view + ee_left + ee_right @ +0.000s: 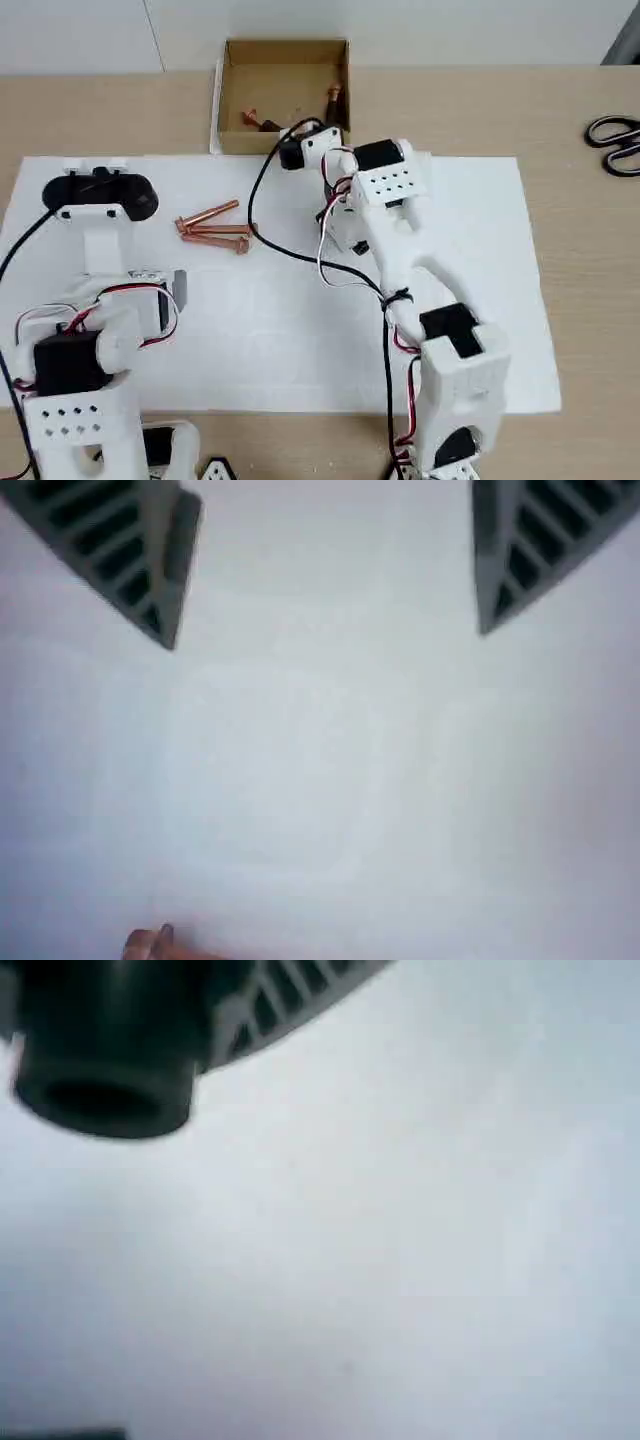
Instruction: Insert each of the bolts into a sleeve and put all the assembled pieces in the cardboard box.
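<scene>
Three copper bolts (215,230) lie bunched on the white mat (280,330). The cardboard box (232,95) stands behind the mat with a few bolt-and-sleeve pieces (335,102) inside. My right gripper (305,148) hangs at the mat's far edge, just in front of the box, shut on a black sleeve (105,1060) whose open end shows. My left gripper (327,635) is open over bare mat, nothing between its fingers (165,570). One bolt head (150,943) shows at the edge of the left wrist view. The left arm (100,200) stands left of the bolts.
Scissors (615,140) lie on the wooden table at the far right. Black and white cables (270,235) loop from the right arm across the mat near the bolts. The mat's middle is largely bare.
</scene>
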